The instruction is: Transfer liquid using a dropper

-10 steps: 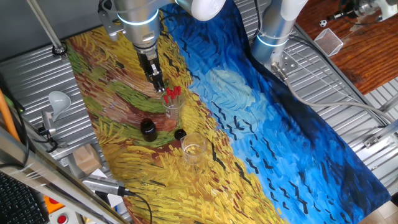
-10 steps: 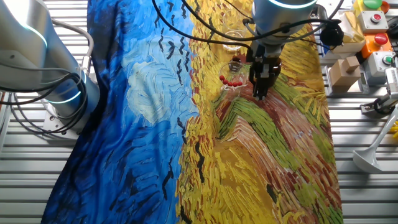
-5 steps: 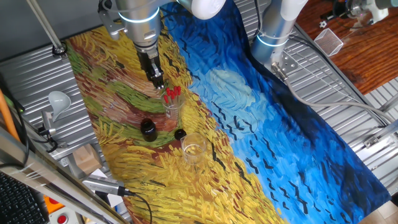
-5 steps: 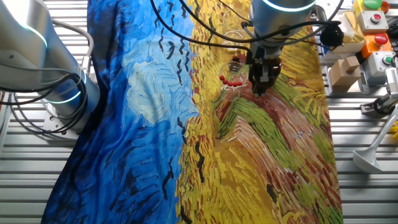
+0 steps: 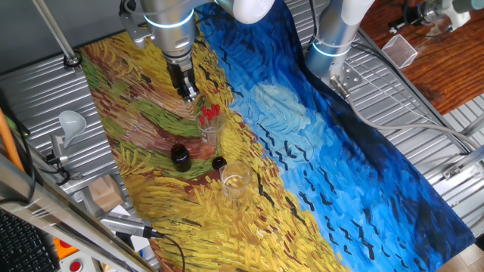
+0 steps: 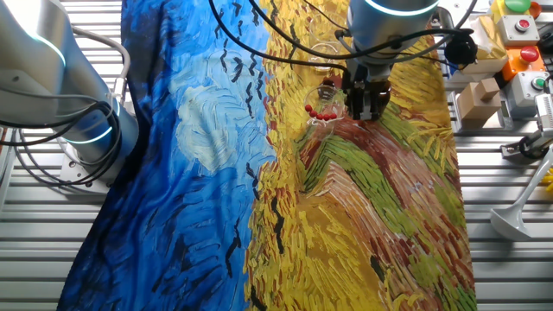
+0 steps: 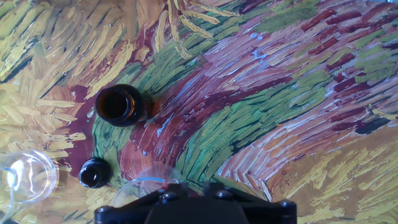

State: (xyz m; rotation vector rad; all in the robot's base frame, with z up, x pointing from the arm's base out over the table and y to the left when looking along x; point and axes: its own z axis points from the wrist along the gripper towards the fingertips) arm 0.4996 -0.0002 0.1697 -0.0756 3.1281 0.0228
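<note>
Gripper (image 5: pixel 189 94) hovers empty beside the glass (image 5: pixel 209 130) of droppers (image 5: pixel 209 112), opening hard to judge; a slanted descent could topple it.

You face a matt cloth (image 5: pixel 318 143) printed with thick painted strokes, draped over a ribbed metal table (image 5: pixel 423 113). The arm (image 6: pixel 389 17) shows smooth, glossy silver casing; its gripper (image 5: pixel 187 92) is matt black. A clear glass (image 5: pixel 208 130) holds droppers (image 5: pixel 209 112) with red rubber bulbs. Nearby stand a glossy dark bottle (image 7: pixel 118 106), its black plastic cap (image 7: pixel 94 172) and a clear beaker (image 5: pixel 235 180). At the edge you see polished wood (image 5: pixel 446 57) and a wire-mesh basket (image 5: pixel 399 50).
</note>
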